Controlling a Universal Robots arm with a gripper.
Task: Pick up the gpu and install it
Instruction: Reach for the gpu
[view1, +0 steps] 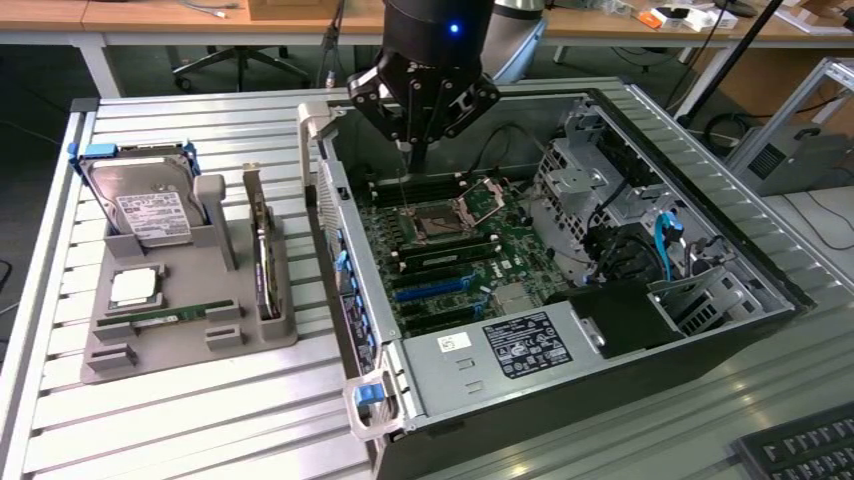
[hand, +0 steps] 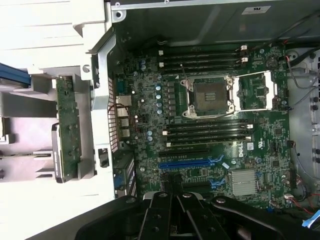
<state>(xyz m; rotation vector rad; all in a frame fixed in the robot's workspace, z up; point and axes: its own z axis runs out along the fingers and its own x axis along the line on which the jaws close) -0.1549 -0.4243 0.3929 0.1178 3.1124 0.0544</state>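
The gripper (view1: 416, 160) (hand: 172, 200) hangs inside the open computer case with its fingers pressed together and nothing between them. Directly beneath it lies the motherboard (view1: 441, 250) (hand: 150, 100), with a long blue slot (hand: 187, 163) close to the fingertips in the wrist view and the open processor socket (hand: 210, 95) further along the board.

Going outward from the gripper toward the exterior view's left comes the case's side wall (view1: 327, 200) (hand: 100, 100). Just beyond that wall stands the gpu (view1: 267, 265) (hand: 66, 125), untouched and well apart from the gripper. It is upright on its thin edge in a slot of the grey holder (view1: 180, 262), on the side of the holder nearest the case.

The relation that matters is this: the gpu is outside the case, off to the gripper's side and lower than it, with the wall between the two. Its long axis runs roughly parallel to that wall, so the card shows edge-on, as a narrow green strip in the wrist view.

Farthest from the gripper, at the holder's other side, the silver hard drive (view1: 154, 205) stands with its white label showing
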